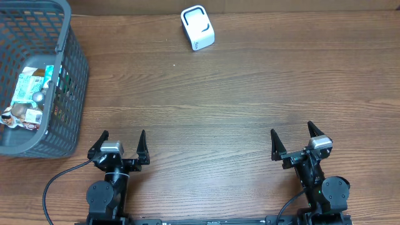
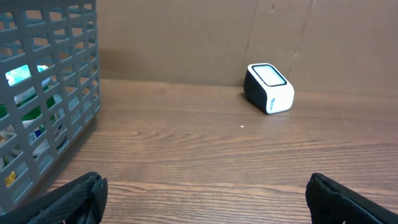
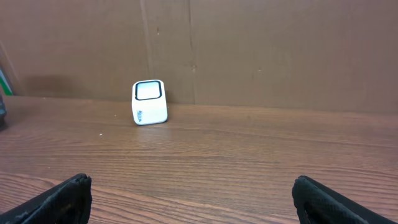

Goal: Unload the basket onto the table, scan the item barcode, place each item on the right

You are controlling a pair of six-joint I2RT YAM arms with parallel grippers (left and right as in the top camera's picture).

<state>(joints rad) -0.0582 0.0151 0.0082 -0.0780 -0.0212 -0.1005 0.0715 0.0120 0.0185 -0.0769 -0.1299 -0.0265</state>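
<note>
A white barcode scanner (image 1: 197,27) with a dark window stands at the back of the wooden table; it also shows in the left wrist view (image 2: 268,88) and the right wrist view (image 3: 149,102). Packaged items (image 1: 28,95) lie inside the grey mesh basket (image 1: 67,81) at the far left. My left gripper (image 1: 122,140) rests near the front edge, open and empty, right of the basket. My right gripper (image 1: 292,136) sits at the front right, open with nothing between its fingers. Each wrist view shows two black fingertips (image 2: 81,198) (image 3: 68,198) wide apart over bare wood.
The basket wall (image 2: 43,93) fills the left side of the left wrist view. A brown cardboard wall (image 3: 249,50) runs along the back of the table, just behind the scanner. Black cables trail from both arm bases at the front edge.
</note>
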